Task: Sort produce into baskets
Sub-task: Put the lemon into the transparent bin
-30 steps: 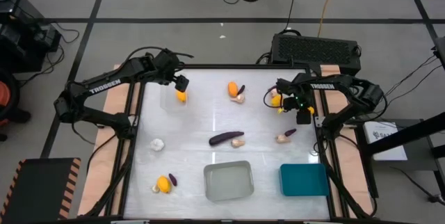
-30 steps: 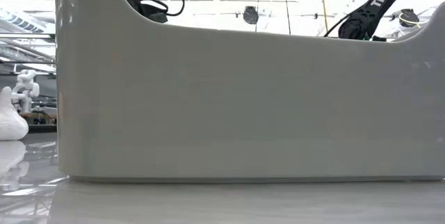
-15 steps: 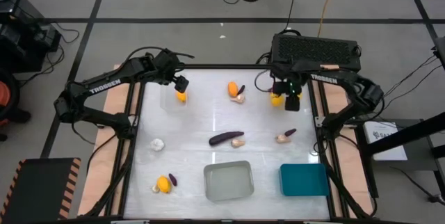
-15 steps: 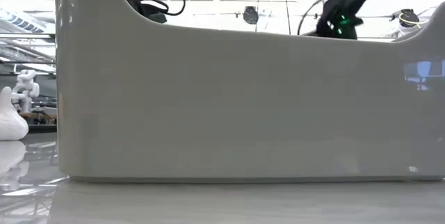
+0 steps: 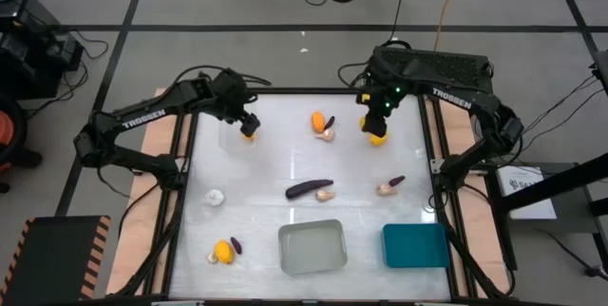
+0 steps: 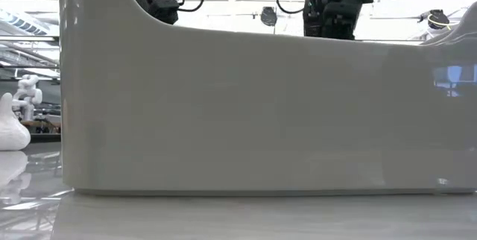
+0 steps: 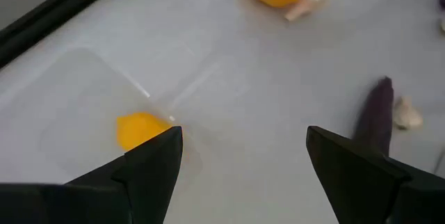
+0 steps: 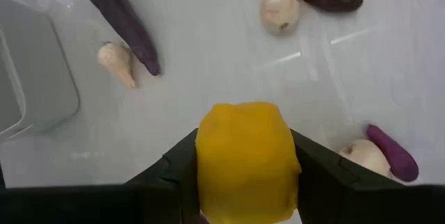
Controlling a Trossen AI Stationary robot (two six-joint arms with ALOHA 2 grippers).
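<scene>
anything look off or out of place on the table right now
Nothing is spilled or damaged. Most produce lies loose on the table; the grey bin and teal bin are empty. The right gripper holds an orange-yellow piece.

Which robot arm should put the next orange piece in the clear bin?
Probably the right arm. Its end effector is already shut on an orange piece, up at the table's far side. The left end effector is open and empty over the clear bin, which holds one orange piece.
</scene>
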